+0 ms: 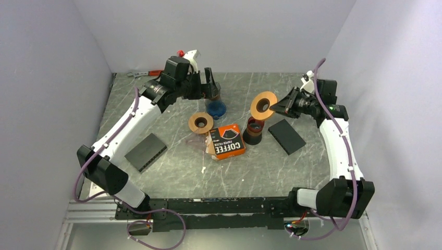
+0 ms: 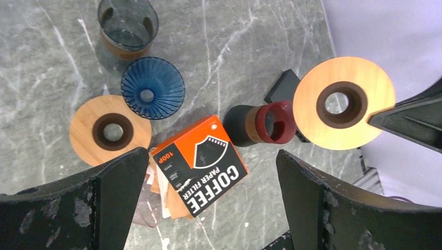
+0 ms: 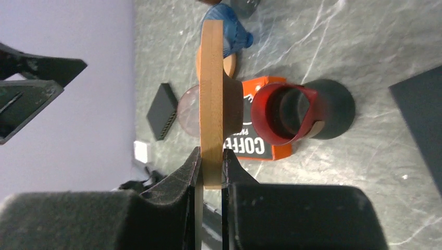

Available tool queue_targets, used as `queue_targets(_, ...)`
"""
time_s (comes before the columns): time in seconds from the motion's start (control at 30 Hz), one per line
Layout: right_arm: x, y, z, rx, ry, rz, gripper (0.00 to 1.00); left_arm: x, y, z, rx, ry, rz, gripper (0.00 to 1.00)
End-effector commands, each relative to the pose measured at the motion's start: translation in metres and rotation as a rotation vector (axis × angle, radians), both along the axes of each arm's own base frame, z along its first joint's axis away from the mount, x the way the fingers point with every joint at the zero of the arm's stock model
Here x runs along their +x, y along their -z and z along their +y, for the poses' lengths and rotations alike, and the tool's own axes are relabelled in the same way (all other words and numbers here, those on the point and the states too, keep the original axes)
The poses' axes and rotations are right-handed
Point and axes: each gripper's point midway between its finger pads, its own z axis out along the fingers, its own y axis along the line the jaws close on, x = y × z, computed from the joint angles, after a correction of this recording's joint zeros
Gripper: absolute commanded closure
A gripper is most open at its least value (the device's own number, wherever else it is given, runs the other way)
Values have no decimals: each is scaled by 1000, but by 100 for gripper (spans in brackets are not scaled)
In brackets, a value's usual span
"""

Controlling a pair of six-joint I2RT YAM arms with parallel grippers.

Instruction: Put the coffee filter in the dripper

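The filter box is lying mid-table; a wooden ring is sitting just behind its left corner; the dripper is resting behind that; a jug is sitting right of the box; a second ring is hanging above the jug.

Bright, soft, even light from above, faint short shadows, mostly sharp focus in all views.

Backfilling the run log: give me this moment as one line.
left gripper: open, near blue dripper | right gripper: shut on wooden ring, edge-on | filter box: on table
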Motion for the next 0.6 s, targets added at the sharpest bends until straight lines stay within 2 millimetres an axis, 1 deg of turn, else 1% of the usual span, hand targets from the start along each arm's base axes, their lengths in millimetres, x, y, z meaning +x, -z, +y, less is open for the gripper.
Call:
queue_targets(0.0,-21,-10,11,212,-165,19,100,3,-9,-15,-85,48,14,1)
queue_targets(0.13,-32,-6,12,279,-205,46,100,7,8,-23,-154,61,131,0)
queue_targets(0.17,-34,-2,13,290,-209,58,100,8,13,-23,-182,57,179,3)
queue_targets(0.23,-35,5,13,307,-197,97,100,9,25,-21,-218,38,262,6)
queue_targets(0.3,-34,12,13,332,-184,136,100,9,33,-18,-248,16,314,6)
queue_targets(0.4,-30,19,13,360,-159,179,100,11,30,-15,-311,11,313,5)
queue_targets(0.57,-28,34,12,377,-138,232,100,12,34,-8,-347,6,330,4)
